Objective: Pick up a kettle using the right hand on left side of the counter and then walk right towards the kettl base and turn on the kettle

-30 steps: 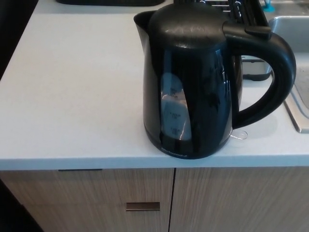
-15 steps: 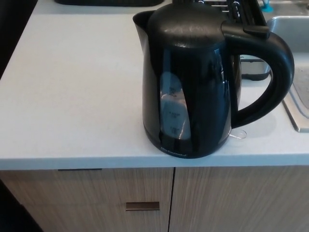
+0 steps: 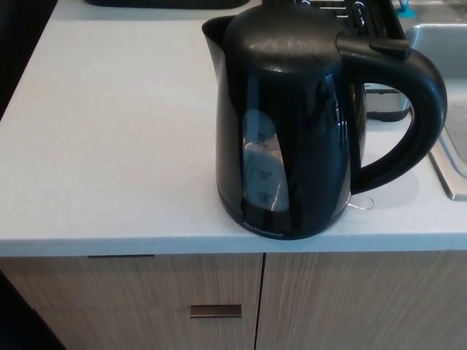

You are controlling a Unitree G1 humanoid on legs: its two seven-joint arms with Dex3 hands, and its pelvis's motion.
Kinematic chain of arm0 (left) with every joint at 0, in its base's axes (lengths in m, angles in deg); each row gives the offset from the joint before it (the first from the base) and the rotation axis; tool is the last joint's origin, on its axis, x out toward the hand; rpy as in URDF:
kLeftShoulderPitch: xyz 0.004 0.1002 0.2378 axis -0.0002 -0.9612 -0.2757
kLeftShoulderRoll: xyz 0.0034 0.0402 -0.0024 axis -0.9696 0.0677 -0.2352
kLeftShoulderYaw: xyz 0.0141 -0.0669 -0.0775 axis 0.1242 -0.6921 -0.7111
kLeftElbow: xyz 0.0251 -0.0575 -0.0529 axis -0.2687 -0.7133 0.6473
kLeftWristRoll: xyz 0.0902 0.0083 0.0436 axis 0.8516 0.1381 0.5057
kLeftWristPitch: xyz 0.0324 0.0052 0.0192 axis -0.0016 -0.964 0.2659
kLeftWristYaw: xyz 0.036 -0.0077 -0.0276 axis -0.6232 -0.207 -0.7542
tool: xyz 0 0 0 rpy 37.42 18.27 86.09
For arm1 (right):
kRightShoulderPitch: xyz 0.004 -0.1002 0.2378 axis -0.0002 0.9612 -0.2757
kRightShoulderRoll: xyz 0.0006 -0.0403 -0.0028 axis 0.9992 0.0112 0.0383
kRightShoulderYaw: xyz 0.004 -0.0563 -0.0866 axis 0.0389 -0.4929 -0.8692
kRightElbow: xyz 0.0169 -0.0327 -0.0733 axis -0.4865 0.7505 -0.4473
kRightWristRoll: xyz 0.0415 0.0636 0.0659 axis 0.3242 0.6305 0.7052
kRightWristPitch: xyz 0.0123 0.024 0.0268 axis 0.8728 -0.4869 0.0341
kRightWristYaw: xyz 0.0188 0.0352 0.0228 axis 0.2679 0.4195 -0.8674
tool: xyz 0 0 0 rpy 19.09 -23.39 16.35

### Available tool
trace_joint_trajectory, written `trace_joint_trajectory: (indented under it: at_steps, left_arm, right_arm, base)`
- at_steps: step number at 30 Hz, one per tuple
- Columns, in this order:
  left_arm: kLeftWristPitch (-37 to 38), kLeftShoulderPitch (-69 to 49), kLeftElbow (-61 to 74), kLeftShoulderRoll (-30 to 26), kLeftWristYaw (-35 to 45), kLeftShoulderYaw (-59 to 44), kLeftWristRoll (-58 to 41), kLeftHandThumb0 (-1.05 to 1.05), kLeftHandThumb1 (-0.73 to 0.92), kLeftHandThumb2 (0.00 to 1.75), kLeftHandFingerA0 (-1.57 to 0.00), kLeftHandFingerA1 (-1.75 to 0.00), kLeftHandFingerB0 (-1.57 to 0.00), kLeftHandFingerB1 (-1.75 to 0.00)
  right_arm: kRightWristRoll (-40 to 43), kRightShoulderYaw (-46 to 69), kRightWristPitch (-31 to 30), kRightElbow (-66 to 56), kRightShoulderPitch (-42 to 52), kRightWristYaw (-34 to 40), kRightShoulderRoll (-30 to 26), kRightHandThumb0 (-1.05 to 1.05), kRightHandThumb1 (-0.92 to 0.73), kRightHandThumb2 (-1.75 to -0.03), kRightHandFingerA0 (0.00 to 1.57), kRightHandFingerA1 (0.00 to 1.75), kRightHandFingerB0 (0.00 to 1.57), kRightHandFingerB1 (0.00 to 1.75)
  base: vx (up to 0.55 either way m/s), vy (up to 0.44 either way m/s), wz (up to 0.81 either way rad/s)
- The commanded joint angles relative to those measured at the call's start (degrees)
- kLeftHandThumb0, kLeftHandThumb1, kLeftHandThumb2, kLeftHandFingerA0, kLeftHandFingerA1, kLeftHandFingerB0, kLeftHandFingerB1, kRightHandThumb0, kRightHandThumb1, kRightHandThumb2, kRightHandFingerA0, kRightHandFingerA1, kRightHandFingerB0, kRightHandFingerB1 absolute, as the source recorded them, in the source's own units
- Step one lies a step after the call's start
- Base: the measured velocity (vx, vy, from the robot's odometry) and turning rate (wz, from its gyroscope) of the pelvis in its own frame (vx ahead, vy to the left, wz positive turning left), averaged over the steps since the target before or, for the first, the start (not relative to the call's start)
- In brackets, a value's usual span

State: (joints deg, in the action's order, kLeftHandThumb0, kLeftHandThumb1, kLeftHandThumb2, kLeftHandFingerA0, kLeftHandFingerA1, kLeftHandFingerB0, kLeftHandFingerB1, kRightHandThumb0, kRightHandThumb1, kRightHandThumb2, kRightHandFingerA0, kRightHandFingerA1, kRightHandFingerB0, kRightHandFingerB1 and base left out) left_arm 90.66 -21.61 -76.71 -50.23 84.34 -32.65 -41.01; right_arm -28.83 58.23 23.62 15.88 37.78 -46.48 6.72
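**Kettle untouched, no hand in sight**

Across the last second nothing of substance had altered: the kettle (image 3: 292,124) kept the same spot on the counter (image 3: 109,146), and the slight wobble between pictures looked like camera drift, not a move of the kettle. Neither robot hand showed in the head view, so whether they were released, clenched or grasping could not be told. By that reckoning the pick-up had not begun, and the reach with the right hand was already under way.

The kettle stood upright near the front edge of the pale counter, right of the middle, above the seam between two wooden cabinet doors (image 3: 219,306). It was glossy black with a domed lid, its spout (image 3: 213,33) pointing left and far. The thick looped handle (image 3: 416,109) faced right, toward the sink (image 3: 445,95), which suited a right-hand approach. A pale water-level window (image 3: 263,168) ran down the near face, and a small clear tab poked out at the base below the handle. No kettle base was identifiable in view.
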Motion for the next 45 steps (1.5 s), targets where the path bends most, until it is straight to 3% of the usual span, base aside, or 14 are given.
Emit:
trace_joint_trajectory:
  at_steps: [1, 8, 9, 14, 15, 22, 24, 27, 32, 35, 36, 38, 39, 45]
  left_arm:
    - [5.11, 0.18, 0.34, -0.57, -1.11, 0.06, -0.59, 0.16, 0.64, 0.94, -0.87, -0.82, -0.82, -0.73]
    - [4.52, -0.35, 1.02, -0.63, -2.18, 0.35, -0.22, 0.14, 0.65, 0.91, -0.88, -0.80, -0.82, -0.73]
    - [4.81, -0.78, 1.33, -0.47, -1.71, 0.08, -0.75, 0.16, 0.62, 0.97, -0.89, -0.83, -0.81, -0.74]
    - [4.80, -1.09, 1.73, -0.35, -1.56, 0.02, -0.99, 0.16, 0.62, 0.97, -0.89, -0.83, -0.81, -0.74]
    - [5.38, -0.62, 0.45, -0.53, -1.09, -0.17, -1.22, 0.17, 0.64, 0.94, -0.89, -0.83, -0.83, -0.74]
    - [5.57, -1.26, 1.63, -0.26, -1.31, 0.64, -0.57, 0.14, 0.64, 0.90, -0.87, -0.79, -0.82, -0.72]
    - [5.59, -1.26, 1.89, -0.18, -0.76, 0.66, -0.90, 0.15, 0.60, 0.98, -0.88, -0.82, -0.82, -0.74]
    - [5.23, -1.06, 1.80, -0.18, -1.71, 1.26, -0.14, 0.13, 0.62, 0.95, -0.87, -0.80, -0.81, -0.73]
    - [5.39, -1.35, 2.55, 0.24, -1.28, 1.23, -0.80, 0.16, 0.63, 0.96, -0.85, -0.83, -0.80, -0.75]
    - [5.06, -1.30, 2.20, -0.04, -1.18, 0.95, -1.04, 0.16, 0.61, 0.97, -0.87, -0.82, -0.81, -0.74]
    - [5.18, -1.26, 1.83, -0.21, -1.16, 0.89, -1.00, 0.16, 0.63, 0.96, -0.89, -0.83, -0.81, -0.75]
    - [5.14, -1.22, 1.71, -0.24, -1.30, 0.89, -0.94, 0.16, 0.63, 0.96, -0.89, -0.83, -0.81, -0.75]
    - [5.71, -1.28, 1.47, -0.29, -1.02, 0.90, -0.92, 0.17, 0.60, 0.98, -0.88, -0.85, -0.82, -0.76]
    - [5.98, -1.30, 1.37, -0.33, -0.73, 0.82, -1.08, 0.16, 0.62, 0.98, -0.89, -0.83, -0.84, -0.74]
  right_arm:
    - [-2.34, -2.46, -9.90, 2.96, -6.60, -3.74, -4.98, -0.80, -0.50, -0.89, 0.02, 0.40, 0.10, 0.22]
    - [-4.65, -4.29, -13.65, 4.25, -8.93, -5.31, -7.02, -0.76, -0.51, -0.93, 0.02, 0.27, 0.00, 0.22]
    - [-3.72, -5.87, -16.39, 6.67, -12.87, -5.04, -7.42, -0.85, -0.56, -0.95, 0.00, 0.12, 0.03, 0.14]
    - [-3.83, -6.49, -18.53, 7.65, -15.39, -5.57, -7.10, -0.85, -0.56, -0.95, 0.00, 0.12, 0.03, 0.14]
    - [-4.08, -7.96, -21.45, 10.02, -20.19, -5.22, -8.06, -0.93, -0.61, -0.99, 0.00, 0.08, 0.03, 0.08]
    - [-6.43, -12.32, -26.86, 13.14, -28.18, -4.99, -7.98, -0.93, -0.62, -0.97, 0.00, 0.06, 0.07, 0.08]
    - [-7.46, -14.53, -29.10, 13.55, -30.84, -4.65, -7.63, -0.83, -0.57, -0.95, 0.02, 0.16, 0.09, 0.15]
    - [-7.78, -15.43, -30.20, 13.89, -32.37, -4.60, -7.32, -0.86, -0.58, -0.92, 0.00, 0.12, 0.12, 0.13]
    - [-8.31, -18.28, -33.70, 13.95, -36.20, -3.94, -5.70, -0.71, -0.49, -0.90, 0.00, 0.30, 0.02, 0.28]
    - [-9.50, -19.98, -35.22, 13.29, -37.62, -3.57, -4.91, -0.74, -0.48, -0.88, 0.01, 0.37, 0.08, 0.35]
    - [-9.76, -20.58, -36.14, 13.00, -38.16, -3.62, -4.79, -0.69, -0.64, -0.62, 0.01, 0.40, 0.10, 0.28]
    - [-9.75, -20.82, -36.94, 12.81, -38.57, -3.81, -4.62, -0.69, -0.64, -0.62, 0.01, 0.40, 0.10, 0.28]
    - [-9.99, -21.34, -37.59, 12.84, -39.22, -4.12, -4.78, -0.72, -0.47, -0.89, 0.01, 0.36, 0.06, 0.35]
    - [-10.18, -22.16, -39.64, 12.92, -40.88, -4.85, -4.88, -0.76, -0.49, -0.89, 0.01, 0.34, 0.07, 0.33]
  base:
    - [0.00, 0.000, 0.00]
    - [0.00, 0.000, 0.00]
    - [0.00, 0.000, 0.00]
    - [0.00, 0.000, 0.00]
    - [0.00, 0.000, 0.00]
    - [0.00, 0.000, 0.00]
    - [0.00, 0.000, 0.00]
    - [0.00, 0.000, 0.00]
    - [0.00, 0.000, 0.00]
    - [0.00, 0.000, 0.00]
    - [0.00, 0.000, 0.00]
    - [0.00, 0.000, 0.00]
    - [0.00, 0.000, 0.00]
    - [0.00, 0.000, 0.00]
